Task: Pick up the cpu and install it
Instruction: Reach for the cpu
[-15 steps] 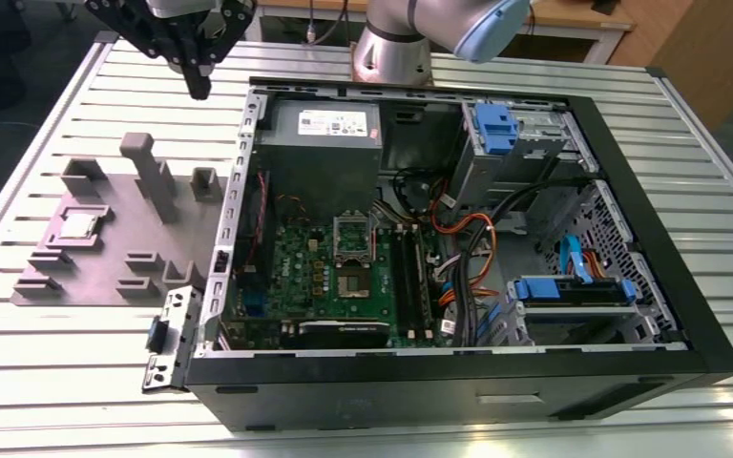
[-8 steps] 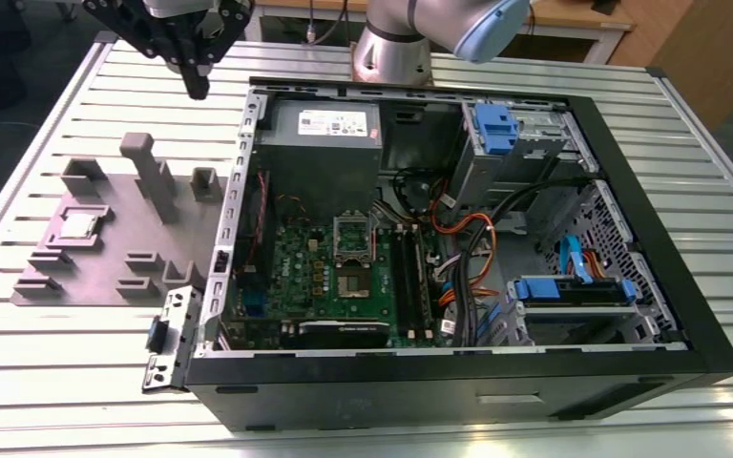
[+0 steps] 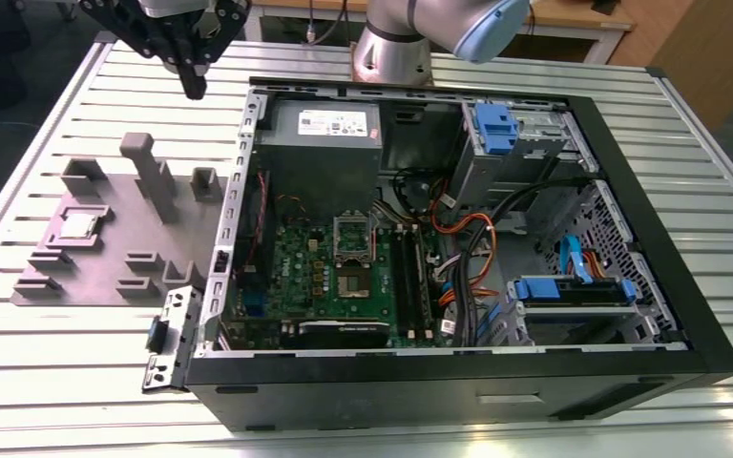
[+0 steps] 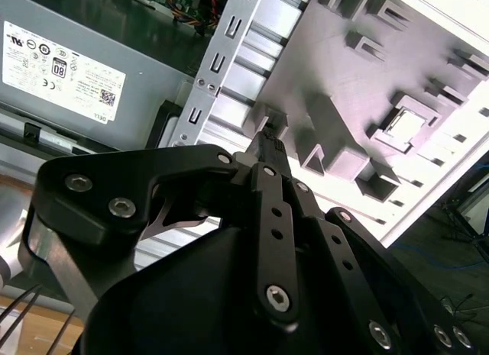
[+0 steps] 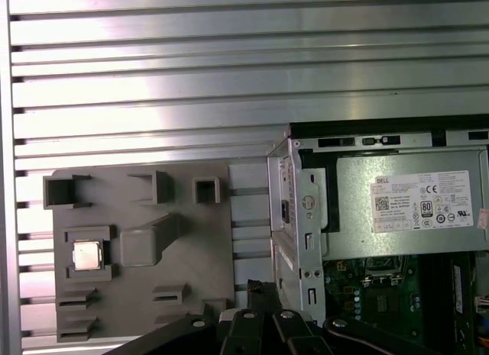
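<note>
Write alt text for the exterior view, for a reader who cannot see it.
A shut gripper hangs over the slatted table, apart from the cpu, which lies in a grey tray at the exterior view's left. Beside the tray, an open case shows its motherboard.

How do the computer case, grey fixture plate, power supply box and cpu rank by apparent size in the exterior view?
Largest to smallest:
computer case
grey fixture plate
power supply box
cpu
None are close calls.

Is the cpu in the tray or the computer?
In the tray: the cpu lies flat in one of its pockets, outside the computer case.
</note>
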Tool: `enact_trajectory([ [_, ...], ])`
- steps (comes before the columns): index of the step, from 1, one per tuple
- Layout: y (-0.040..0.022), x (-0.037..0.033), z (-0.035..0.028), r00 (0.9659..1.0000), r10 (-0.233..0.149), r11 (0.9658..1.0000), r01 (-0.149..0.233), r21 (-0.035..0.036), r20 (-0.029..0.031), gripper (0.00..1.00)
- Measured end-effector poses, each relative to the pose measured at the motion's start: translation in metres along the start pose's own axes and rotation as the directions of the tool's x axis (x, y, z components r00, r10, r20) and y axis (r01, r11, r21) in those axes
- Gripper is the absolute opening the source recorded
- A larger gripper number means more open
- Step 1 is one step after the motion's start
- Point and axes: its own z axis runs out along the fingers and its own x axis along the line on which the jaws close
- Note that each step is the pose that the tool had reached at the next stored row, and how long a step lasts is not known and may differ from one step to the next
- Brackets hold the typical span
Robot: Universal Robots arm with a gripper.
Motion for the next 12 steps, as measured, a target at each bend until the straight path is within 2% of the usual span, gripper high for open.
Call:
enact_trajectory([
  [12,-0.0002,0.0026,-0.0001,1.0000,0.000,1.0000,0.000,0.0000,0.0000,0.11],
])
